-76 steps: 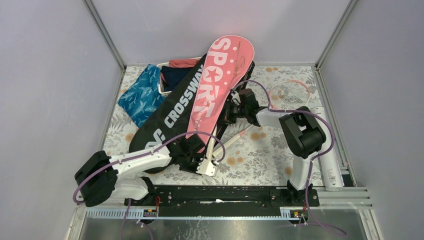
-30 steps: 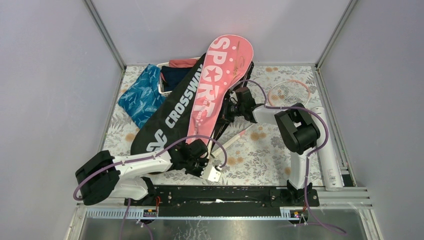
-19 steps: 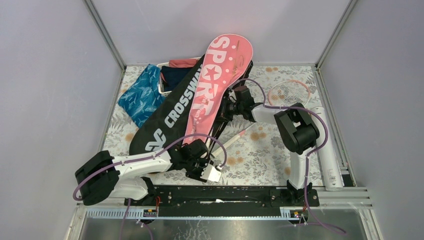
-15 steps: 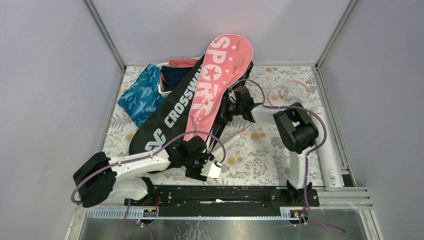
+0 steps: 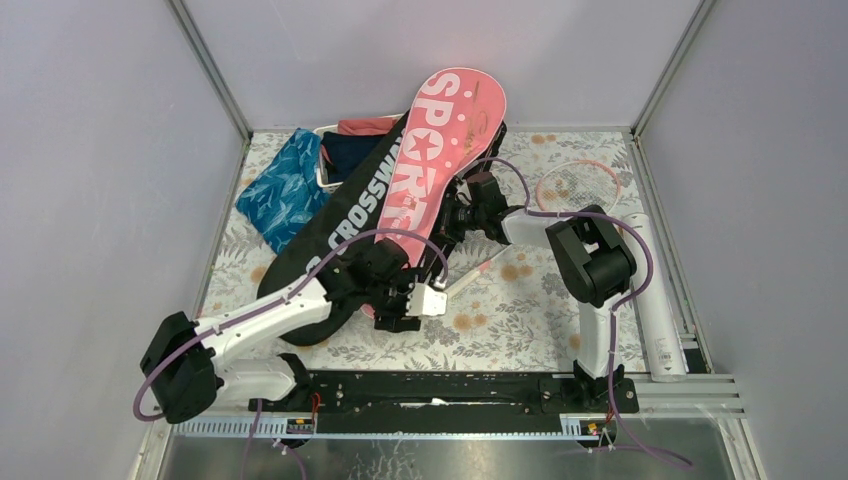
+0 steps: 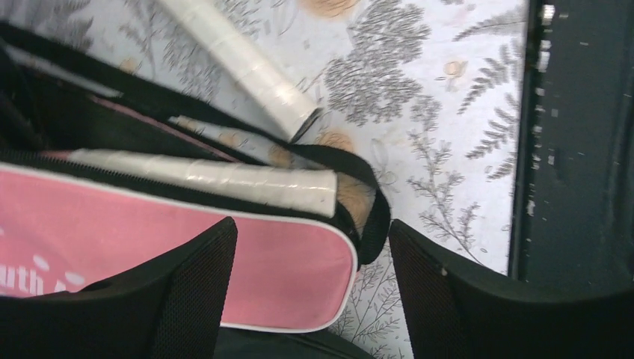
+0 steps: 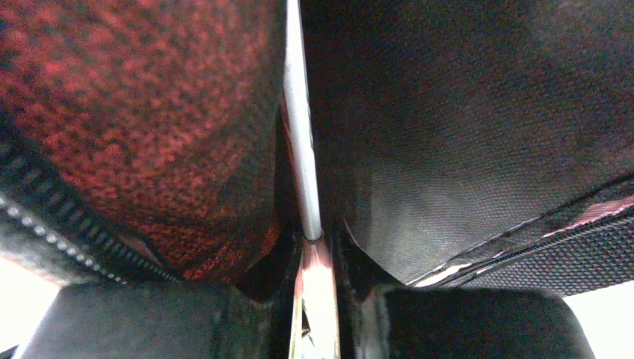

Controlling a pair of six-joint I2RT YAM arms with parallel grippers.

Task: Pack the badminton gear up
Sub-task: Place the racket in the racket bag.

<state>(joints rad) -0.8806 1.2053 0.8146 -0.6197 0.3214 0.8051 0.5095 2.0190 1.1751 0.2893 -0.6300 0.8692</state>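
The left claw point(image 6: 310, 232), shut a second ago at the near end of the pink bag point(image 5: 440, 150), now stands with its fingers wide apart and nothing between them. Its arm has shifted away from the near edge of the desk point(image 5: 520, 320) and hovers over the bag's narrow end. From the left wrist view that end lies just below the spread fingers, on top of the black bag point(image 5: 335, 235). A white racket handle point(image 6: 217, 178) pokes out of the opening there, and a second white handle point(image 6: 239, 60) lies bare on the desk just beyond. The right claw point(image 7: 314, 250) has not changed: it stays clamped on a thin racket shaft point(image 7: 303, 149), deep between the red mesh and black fabric of a bag's inside. The pink bag has tipped slightly to the left at its far end. The release probably means the left arm has finished pulling or steadying the bag's end and is repositioning for a new hold, while the right arm feeds the racket in. Much remains undone: one handle protrudes, one is outside, part of the loose racket point(image 5: 578, 185) whose head lies at the right, and the shuttlecock tube point(image 5: 655, 300) rests along the right edge, well apart from both bags.
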